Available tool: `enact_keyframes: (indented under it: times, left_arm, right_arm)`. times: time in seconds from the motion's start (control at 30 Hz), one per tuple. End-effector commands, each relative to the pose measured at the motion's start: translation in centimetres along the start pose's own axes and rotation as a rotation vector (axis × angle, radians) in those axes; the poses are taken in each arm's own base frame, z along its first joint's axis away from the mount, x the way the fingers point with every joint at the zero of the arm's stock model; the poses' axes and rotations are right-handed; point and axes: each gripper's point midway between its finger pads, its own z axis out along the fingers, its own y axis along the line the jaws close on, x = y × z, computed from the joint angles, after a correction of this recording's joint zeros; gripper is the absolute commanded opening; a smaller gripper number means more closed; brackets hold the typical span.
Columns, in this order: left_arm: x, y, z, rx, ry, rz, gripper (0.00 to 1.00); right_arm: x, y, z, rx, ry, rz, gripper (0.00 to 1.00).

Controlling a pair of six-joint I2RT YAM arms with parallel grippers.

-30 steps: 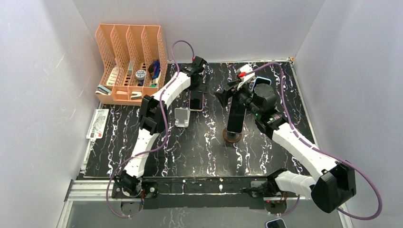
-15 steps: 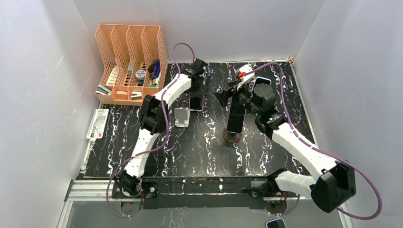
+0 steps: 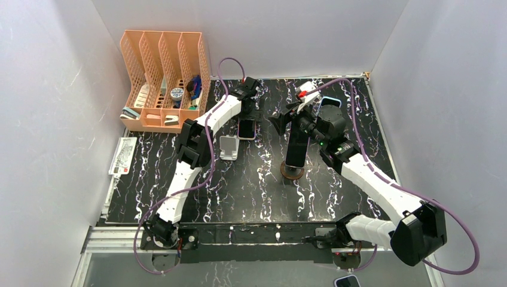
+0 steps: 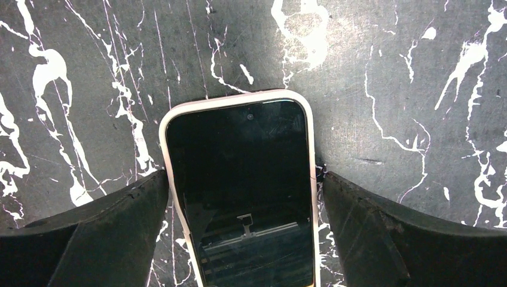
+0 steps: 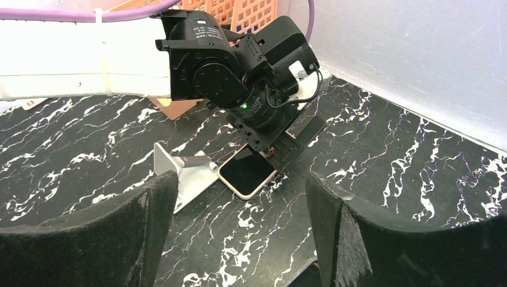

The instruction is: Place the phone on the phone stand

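1. Your left jaws stand apart, with one finger (image 4: pixel 84 233) along each long edge of the phone (image 4: pixel 239 191). The pads sit at or just beside its pale case, and the wrist view does not show whether they press it yet.
2. The phone lies flat and screen up on the bench (image 4: pixel 388 72), so you have only its thin side edges to pinch. I judge that a shallow or uneven squeeze would let it slip or swing nose-down as you lift.
3. If the fingertips ride too low they may scrape the bench and skew the phone before you have hold of it.
4. The phone stand (image 3: pixel 228 147) sits just beside the phone, on the side towards the arm bases. It looks light, so a low carry could knock it askew.
5. Your right jaws are wide apart and empty, raised above the bench and facing the left wrist. Moving them in now would likely crowd the lift.
6. The phone lies between the left fingers, its top end reaching beyond the tips and its lower end running back under the wrist. It is well apart from the right jaws.
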Motion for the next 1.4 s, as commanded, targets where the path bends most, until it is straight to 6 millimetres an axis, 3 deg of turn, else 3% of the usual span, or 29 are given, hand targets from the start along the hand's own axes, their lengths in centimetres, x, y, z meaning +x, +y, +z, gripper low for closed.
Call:
enact_keyframes:
  times: [0.0,0.3,0.4,0.9,1.37]
  left_arm:
    - [2.0,0.6,1.2,-0.029,0.063,0.003,0.9]
    - [3.4,1.0,1.9,-0.044,0.099,0.022,0.3]
    - [3.4,1.3,1.7,-0.06,0.095,0.02,0.0]
    - [-2.6,0.8,-4.1,0.021,-0.071,-0.051,0.0]
    - [-7.7,0.8,-10.4,0.119,-0.222,-0.121,0.0]
  right_arm:
    - [-0.4,-0.1,0.2,0.001,-0.015,-0.02,0.86]
    - [0.0,-0.2,0.3,0.006,-0.006,-0.021,0.85]
    - [0.1,-0.3,0.3,0.008,-0.003,-0.021,0.85]
    - [1.8,-0.2,1.0,-0.004,0.025,0.002,0.85]
    - [3.3,2.5,3.2,-0.153,0.007,0.169,0.85]
